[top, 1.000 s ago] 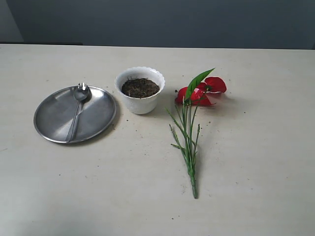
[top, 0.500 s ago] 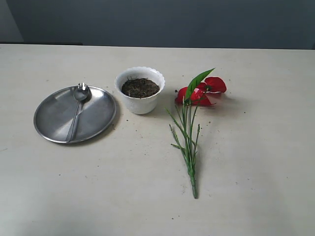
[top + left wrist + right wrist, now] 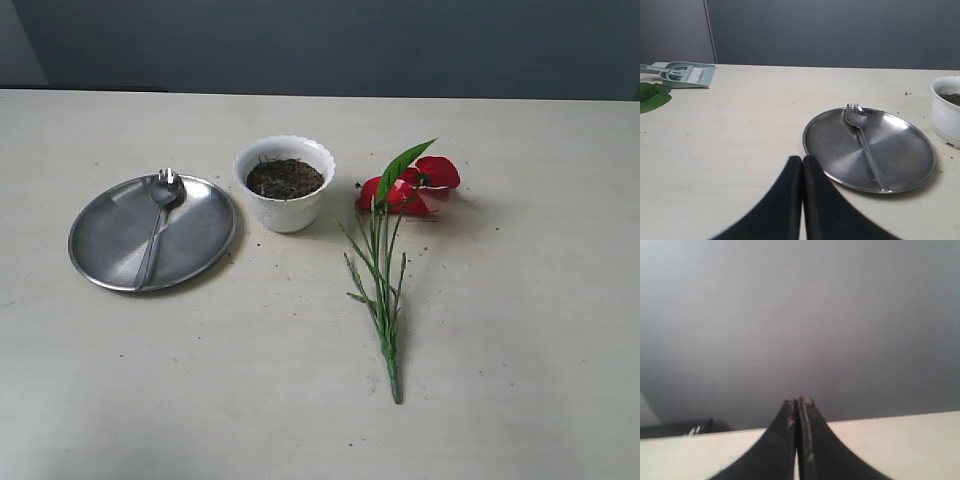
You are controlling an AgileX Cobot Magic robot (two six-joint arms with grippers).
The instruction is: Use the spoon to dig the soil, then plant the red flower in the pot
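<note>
The silver spoon (image 3: 157, 225) lies on a round steel plate (image 3: 105, 235) at the left, tines pointing away. The white scalloped pot (image 3: 286, 205) stands in the middle, filled with dark soil (image 3: 285, 178). To its right the red flower (image 3: 405, 185) lies flat on the table, green stems trailing toward the front. Neither arm shows in the exterior view. My left gripper (image 3: 802, 159) is shut and empty, just short of the plate (image 3: 840, 150) that carries the spoon (image 3: 862, 135); the pot (image 3: 946, 112) is at that frame's edge. My right gripper (image 3: 798, 401) is shut and empty, aimed at a grey wall.
A green dustpan with a small brush (image 3: 685, 75) and a green leaf (image 3: 652, 97) lie on the table in the left wrist view. Crumbs of soil are scattered around the pot. The pale table (image 3: 200, 380) runs to a dark back wall.
</note>
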